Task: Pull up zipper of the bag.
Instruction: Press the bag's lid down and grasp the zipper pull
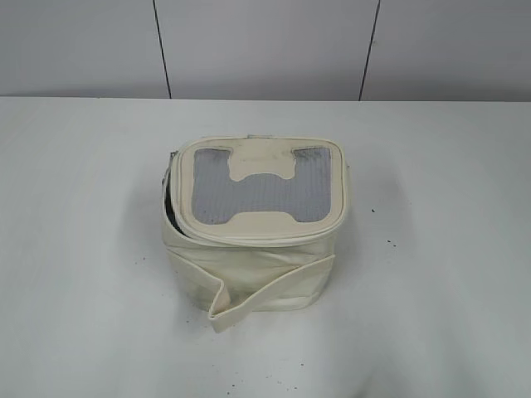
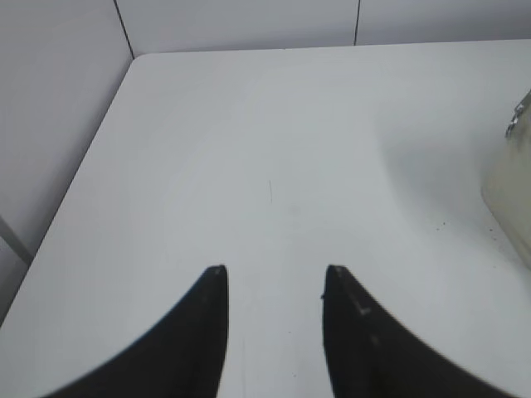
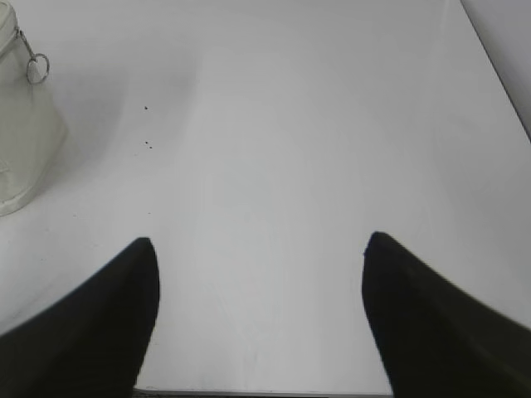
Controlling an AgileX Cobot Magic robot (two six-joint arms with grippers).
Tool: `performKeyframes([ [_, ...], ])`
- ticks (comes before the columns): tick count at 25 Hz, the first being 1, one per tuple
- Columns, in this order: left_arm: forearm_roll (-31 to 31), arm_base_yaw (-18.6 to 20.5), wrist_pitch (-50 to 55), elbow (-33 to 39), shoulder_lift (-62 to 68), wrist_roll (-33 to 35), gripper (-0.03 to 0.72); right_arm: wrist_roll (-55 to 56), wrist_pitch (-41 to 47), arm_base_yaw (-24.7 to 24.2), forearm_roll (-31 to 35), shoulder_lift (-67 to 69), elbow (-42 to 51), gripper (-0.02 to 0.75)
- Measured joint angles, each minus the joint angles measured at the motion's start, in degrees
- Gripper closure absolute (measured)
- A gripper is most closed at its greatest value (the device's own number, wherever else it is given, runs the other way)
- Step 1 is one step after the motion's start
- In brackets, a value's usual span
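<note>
The cream-white bag (image 1: pixel 249 265) stands in the middle of the white table, its lid with a grey mesh panel (image 1: pixel 261 186) on top. The lid gapes at the left side, where the zipper (image 1: pixel 170 199) is undone. A strap band (image 1: pixel 265 290) hangs across the front. My left gripper (image 2: pixel 274 278) is open and empty over bare table; the bag's edge (image 2: pixel 510 199) shows at the right of that view. My right gripper (image 3: pixel 259 245) is open and empty; the bag (image 3: pixel 21 133) with a silver ring pull (image 3: pixel 37 68) sits at the upper left. Neither gripper shows in the exterior view.
The white table (image 1: pixel 431 249) runs to a grey panelled wall (image 1: pixel 265 46) at the back. Its left edge (image 2: pixel 79 174) shows in the left wrist view and its right edge (image 3: pixel 498 70) in the right wrist view. Small dark specks (image 3: pixel 148 124) lie near the bag.
</note>
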Motion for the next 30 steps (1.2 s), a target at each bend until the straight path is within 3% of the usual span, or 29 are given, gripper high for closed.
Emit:
performKeyframes([
  [30,0.0,0.0,0.0,0.0,0.0,0.0,0.445,0.0,0.0,0.0,0.0,0.0,0.0,0.168],
])
